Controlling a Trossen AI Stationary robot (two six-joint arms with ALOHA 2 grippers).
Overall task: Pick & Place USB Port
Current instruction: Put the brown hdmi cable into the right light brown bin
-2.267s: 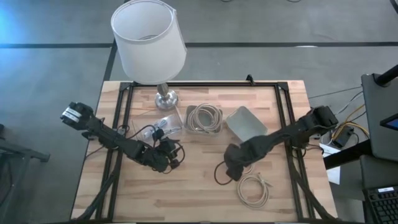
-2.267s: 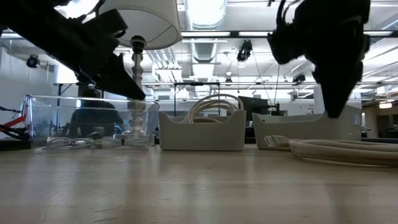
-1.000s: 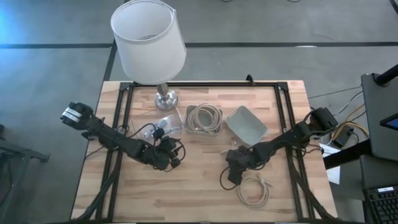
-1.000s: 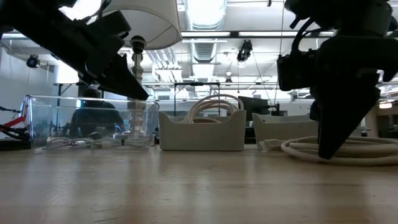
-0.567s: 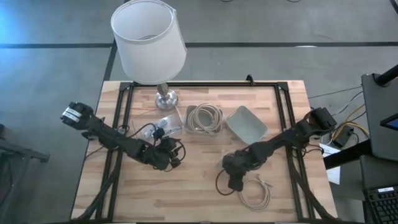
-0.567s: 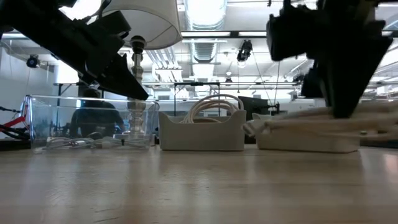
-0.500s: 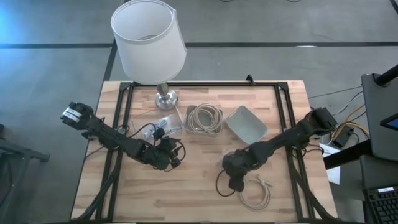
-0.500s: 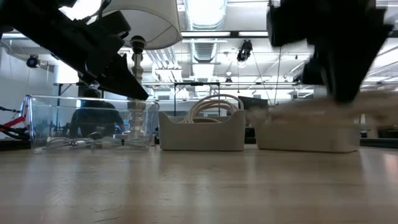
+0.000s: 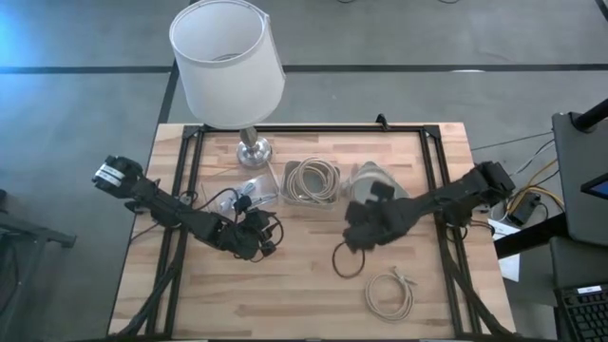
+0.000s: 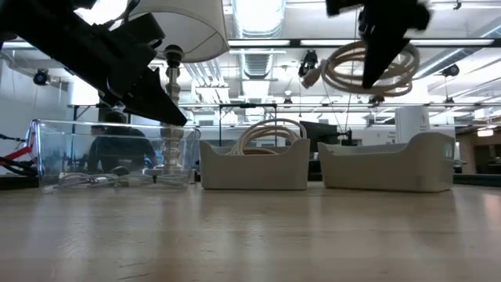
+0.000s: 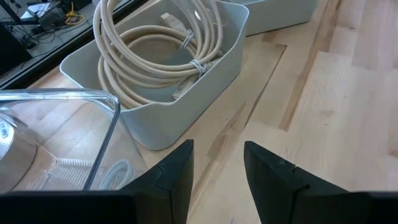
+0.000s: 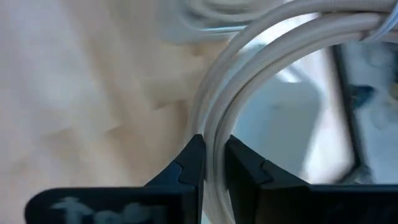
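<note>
Here, my right gripper (image 12: pixel 213 163) has its fingers pinched onto a coil of cream cable (image 10: pixel 368 66), which hangs in the air, clear of the table (image 9: pixel 285 285). From above, the gripper sits over the near edge of the empty grey bin (image 9: pixel 372 180), though I cannot see the coil itself under the arm from there. A second grey bin (image 11: pixel 186 106), just beside the empty one, holds another coiled cream cable (image 11: pixel 155 50). One more cream coil (image 9: pixel 389 293) lies flat on the wood, nearer the front edge. My left gripper (image 11: pixel 217 171) waits with its fingers apart and nothing between them, low over the table next to a clear plastic box (image 10: pixel 109 153). A lamp (image 9: pixel 228 62) stands at the back edge.
</note>
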